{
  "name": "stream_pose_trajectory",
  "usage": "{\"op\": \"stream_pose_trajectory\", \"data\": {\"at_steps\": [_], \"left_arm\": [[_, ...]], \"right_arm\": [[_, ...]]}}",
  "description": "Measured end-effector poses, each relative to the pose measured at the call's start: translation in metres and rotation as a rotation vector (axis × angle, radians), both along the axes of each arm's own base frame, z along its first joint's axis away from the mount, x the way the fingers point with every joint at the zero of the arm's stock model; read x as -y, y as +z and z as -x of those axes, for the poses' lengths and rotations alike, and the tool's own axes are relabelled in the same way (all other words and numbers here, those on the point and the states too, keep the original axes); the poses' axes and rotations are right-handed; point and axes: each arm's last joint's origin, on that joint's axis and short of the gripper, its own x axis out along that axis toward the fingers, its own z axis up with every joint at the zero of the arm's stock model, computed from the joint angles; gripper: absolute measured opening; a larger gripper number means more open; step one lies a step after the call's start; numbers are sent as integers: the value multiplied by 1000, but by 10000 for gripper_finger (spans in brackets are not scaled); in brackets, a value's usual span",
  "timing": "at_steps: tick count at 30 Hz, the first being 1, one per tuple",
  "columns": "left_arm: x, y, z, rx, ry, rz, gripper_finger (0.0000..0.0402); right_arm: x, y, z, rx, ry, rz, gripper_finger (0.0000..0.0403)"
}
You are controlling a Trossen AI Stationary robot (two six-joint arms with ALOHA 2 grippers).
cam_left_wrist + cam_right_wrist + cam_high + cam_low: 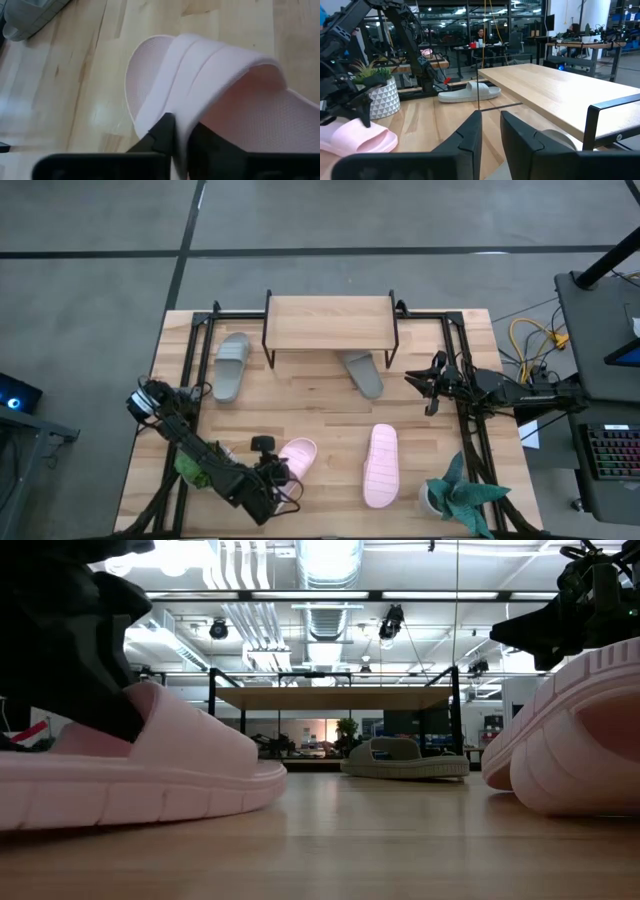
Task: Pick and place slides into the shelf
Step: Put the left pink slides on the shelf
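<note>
A light pink slide (300, 454) lies near the table's front, left of centre, with my left gripper (283, 469) shut on its strap. In the low view this slide (150, 775) sits flat under the dark gripper (85, 650). A second pink slide (381, 465) lies to its right. One grey slide (232, 366) rests left of the shelf (330, 323). Another grey slide (363, 374) lies half under the shelf's right end. My right gripper (420, 383) waits at the table's right side, narrowly open (491, 127) and holding nothing. My left gripper pinches the pink slide's wide strap (186, 117) at its edge. One finger (162, 131) lies on the strap's outer face and the other (212, 142) reaches in beneath it. The fingers slant down from the table's near left. The slide's sole rests on the table.
A potted plant (455, 495) stands at the near right corner. Something green (190, 470) lies beside the left arm. Black rails (462, 350) frame the table's sides and back. Bare wood lies between the pink slides and the shelf.
</note>
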Motion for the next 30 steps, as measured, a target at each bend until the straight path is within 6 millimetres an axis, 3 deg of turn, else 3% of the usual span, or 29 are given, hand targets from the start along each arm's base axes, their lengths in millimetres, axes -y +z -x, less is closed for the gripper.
{"op": "stream_pose_trajectory", "data": {"at_steps": [6,13,19,30], "left_arm": [[-12,10,-5,78,76,-31,2],[-30,40,-22,156,122,-44,1],[-47,76,-29,200,102,-142,1],[-88,139,-20,297,128,-272,0]], "right_arm": [[0,0,0,1,0,-2,64],[0,0,0,-1,1,-3,61],[0,0,0,-1,1,-3,65],[0,-1,0,-6,1,-3,59]]}}
